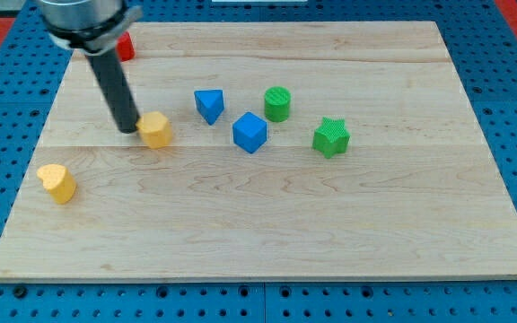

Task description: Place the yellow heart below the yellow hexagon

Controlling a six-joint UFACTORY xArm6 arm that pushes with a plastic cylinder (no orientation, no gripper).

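The yellow heart (57, 182) lies near the board's left edge, toward the view's bottom left. The yellow hexagon (156, 129) sits up and to the right of it. My tip (129, 130) is at the hexagon's left side, touching or nearly touching it. The rod rises from there toward the view's top left. The heart is well apart from my tip, down and to the left.
A blue triangular block (209, 105), a blue cube (249, 132), a green cylinder (277, 103) and a green star (330, 136) stand right of the hexagon. A red block (126, 46) sits at the top left, partly hidden by the arm. The wooden board (267, 224) lies on a blue pegboard.
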